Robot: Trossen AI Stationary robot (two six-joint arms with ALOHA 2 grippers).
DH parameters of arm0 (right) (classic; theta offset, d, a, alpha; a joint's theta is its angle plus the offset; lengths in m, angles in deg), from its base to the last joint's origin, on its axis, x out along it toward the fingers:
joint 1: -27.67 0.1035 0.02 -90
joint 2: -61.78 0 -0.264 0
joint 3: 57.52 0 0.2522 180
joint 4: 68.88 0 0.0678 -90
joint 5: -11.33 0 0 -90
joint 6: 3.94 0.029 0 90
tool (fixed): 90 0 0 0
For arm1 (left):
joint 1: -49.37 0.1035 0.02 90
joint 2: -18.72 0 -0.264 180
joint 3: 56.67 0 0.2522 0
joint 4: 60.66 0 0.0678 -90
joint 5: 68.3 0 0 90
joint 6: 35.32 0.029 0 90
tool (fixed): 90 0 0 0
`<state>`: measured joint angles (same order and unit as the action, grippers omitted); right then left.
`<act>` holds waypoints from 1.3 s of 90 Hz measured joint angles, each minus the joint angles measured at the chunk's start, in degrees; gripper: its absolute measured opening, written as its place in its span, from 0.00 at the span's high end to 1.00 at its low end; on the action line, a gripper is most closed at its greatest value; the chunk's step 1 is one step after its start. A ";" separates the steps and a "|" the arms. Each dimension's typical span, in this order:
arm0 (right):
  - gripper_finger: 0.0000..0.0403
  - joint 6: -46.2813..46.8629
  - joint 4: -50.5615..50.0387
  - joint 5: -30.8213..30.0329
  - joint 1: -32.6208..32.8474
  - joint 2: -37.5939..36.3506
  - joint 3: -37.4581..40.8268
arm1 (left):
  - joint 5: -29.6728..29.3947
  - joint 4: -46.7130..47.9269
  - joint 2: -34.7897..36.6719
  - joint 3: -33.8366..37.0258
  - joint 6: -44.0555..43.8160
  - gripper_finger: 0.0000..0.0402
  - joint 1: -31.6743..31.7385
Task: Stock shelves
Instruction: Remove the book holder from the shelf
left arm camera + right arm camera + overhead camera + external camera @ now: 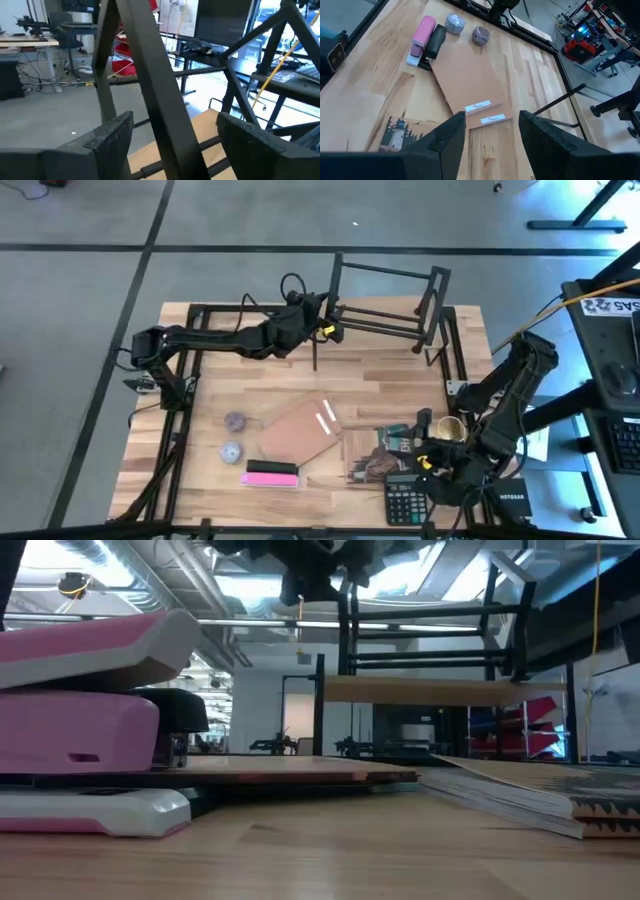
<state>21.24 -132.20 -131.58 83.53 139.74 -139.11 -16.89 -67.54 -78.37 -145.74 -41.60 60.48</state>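
The table [380, 380] is a light butcher-block top edged by black frame rails. It stands on a grey floor; desks, monitors and cables fill the room behind.

The rack [385, 305], one black metal-bar frame, sits tilted at the far edge of the table, centre-right. In the low view a wood board [440, 688] lies level under the black bars.

The left gripper [322, 318] is at the rack's left end. Its fingers [107, 135] stand apart on either side of a black bar [155, 95] without visibly pressing it.

The right gripper [425, 448] hovers over the near right area, above two books [385, 452]. Its fingers [451, 131] are spread and hold nothing.

Item count on the table:
- Two speckled balls [233, 435], near left.
- One pink stapler [271, 474], near centre.
- Two overlapping brown folders, each with one white label, centre.
- Two stacked books, right of the folders.
- One calculator [405, 502], near right.
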 joint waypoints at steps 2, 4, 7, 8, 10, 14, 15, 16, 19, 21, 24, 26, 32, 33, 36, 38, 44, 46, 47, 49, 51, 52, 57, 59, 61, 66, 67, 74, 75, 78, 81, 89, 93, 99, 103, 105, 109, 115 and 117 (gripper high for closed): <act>0.58 0.00 0.00 0.00 -0.02 0.00 0.00 | -0.06 0.01 0.02 0.00 -0.06 0.39 0.08; 0.58 0.00 0.02 -0.01 -0.02 0.00 0.00 | -0.17 0.03 0.02 0.00 -0.07 0.41 0.13; 0.58 0.00 0.01 -0.02 -0.02 0.00 0.00 | -0.23 0.14 0.02 0.00 -0.12 0.45 0.21; 0.58 0.00 0.02 -0.02 0.00 0.00 0.00 | -0.24 0.20 0.02 0.00 -0.17 0.46 0.21; 0.58 0.01 0.01 -0.02 0.00 0.00 0.00 | -0.24 0.29 0.02 0.00 -0.37 0.48 0.21; 0.58 0.06 0.02 -0.02 0.00 0.00 0.00 | -0.24 0.30 0.02 0.00 -0.70 0.53 0.23; 0.58 0.06 0.02 -0.02 -0.01 0.00 0.00 | -0.24 0.25 0.02 0.00 -0.79 0.54 0.24; 0.58 0.07 0.02 -0.02 -0.01 0.00 0.00 | -0.24 0.22 0.02 0.00 -0.81 0.56 0.29; 0.58 0.07 0.02 -0.02 -0.02 0.00 0.00 | -0.21 0.12 0.02 0.00 -0.84 0.60 0.38; 0.58 0.07 0.02 -0.02 0.00 0.00 0.00 | -0.18 0.10 0.02 0.00 -0.87 0.63 0.42; 0.58 0.07 0.03 -0.02 0.00 0.00 0.00 | -0.12 0.14 0.02 0.00 -1.04 0.67 0.51; 0.58 0.07 0.03 -0.01 -0.01 0.00 0.00 | -0.04 0.23 0.02 0.00 -1.27 0.69 0.53; 0.58 0.22 0.04 -0.02 -0.02 0.00 0.00 | -0.46 0.44 0.02 -0.02 -2.52 0.76 0.76; 0.58 0.24 0.04 -0.02 -0.02 0.00 0.00 | -0.55 0.46 0.02 -0.02 -2.69 0.77 0.83; 0.58 0.27 0.04 0.00 0.00 0.00 0.00 | -0.62 0.55 0.02 -0.02 -3.18 0.79 1.02; 0.58 0.24 0.04 0.00 -0.01 0.00 0.00 | -0.60 0.64 0.02 -0.02 -3.31 0.81 1.07; 0.58 0.26 0.05 0.00 -0.01 0.00 0.00 | -0.42 1.17 0.02 -0.02 -2.58 0.84 1.37; 0.58 0.29 0.07 -0.01 -0.01 0.00 0.00 | -0.39 1.32 0.02 -0.02 -2.47 0.85 1.47; 0.58 0.32 0.07 -0.01 -0.02 0.00 0.00 | -0.39 1.39 0.02 -0.02 -2.44 0.85 1.48; 0.58 0.37 0.06 -0.01 -0.02 0.00 0.00 | -0.40 1.53 0.02 -0.02 -2.41 0.85 1.49; 0.58 0.40 0.04 0.00 -0.02 0.00 0.00 | -0.46 1.70 0.04 -0.02 -2.41 0.85 1.49; 0.58 0.41 0.05 0.00 -0.02 0.00 0.00 | -0.50 1.74 0.05 -0.02 -2.39 0.85 1.49; 0.58 0.43 0.04 0.00 -0.01 0.00 0.00 | -0.96 1.82 0.08 -0.02 -2.25 0.86 1.49; 0.58 0.44 0.04 0.00 0.00 0.00 0.00 | -1.12 1.81 0.08 -0.02 -2.22 0.86 1.44; 0.58 0.47 0.04 0.00 0.00 0.00 0.00 | -1.30 1.81 0.08 -0.04 -2.24 0.86 1.34; 0.58 0.46 0.03 0.00 0.00 0.00 0.00 | -1.81 1.84 0.08 -0.04 -2.26 0.86 1.32; 0.58 0.46 0.02 0.00 0.00 0.00 0.00 | -1.88 1.85 0.08 -0.04 -2.26 0.86 1.32; 0.58 0.46 0.02 0.00 -0.01 0.00 0.00 | -2.21 1.74 0.08 -0.04 -2.29 0.86 1.29; 0.58 0.46 0.02 0.00 -0.01 0.00 0.00 | -2.27 1.70 0.08 -0.04 -2.30 0.86 1.28; 0.58 0.46 0.02 0.00 0.00 0.00 0.00 | -2.38 1.51 0.08 -0.04 -2.39 0.87 1.28; 0.58 0.46 0.02 0.00 0.00 0.00 0.00 | -2.50 1.25 0.08 -0.04 -2.51 0.87 1.28; 0.58 0.46 0.00 0.00 -0.01 0.00 0.00 | -2.82 0.01 0.08 0.02 -3.14 0.87 1.28; 0.58 0.46 0.00 0.00 -0.01 0.00 0.00 | -2.90 -0.55 0.06 0.04 -3.60 0.87 1.28; 0.58 0.46 -0.01 0.00 0.00 0.00 0.00 | -2.96 -0.52 0.03 -0.69 -3.67 0.87 1.24; 0.58 0.46 -0.02 0.03 0.00 0.00 0.00 | -2.98 -0.76 0.02 -1.50 -3.01 0.87 1.00; 0.58 0.46 -0.04 0.02 0.00 0.00 0.00 | -3.23 -0.81 0.02 -2.01 -2.36 0.87 0.86; 0.58 0.46 -0.04 0.03 0.00 0.00 0.00 | -3.96 -0.90 0.02 -3.10 -0.88 0.87 0.44; 0.58 0.46 -0.12 0.03 0.00 0.00 0.00 | -5.11 -0.85 0.01 -4.62 1.45 0.88 -0.29; 0.58 0.46 -0.15 0.03 0.00 0.00 0.00 | -5.25 -0.84 0.00 -5.19 2.33 0.88 -0.54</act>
<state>21.71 -132.35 -131.56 83.53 139.74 -139.11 -22.15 -68.38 -78.38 -150.93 -39.27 59.94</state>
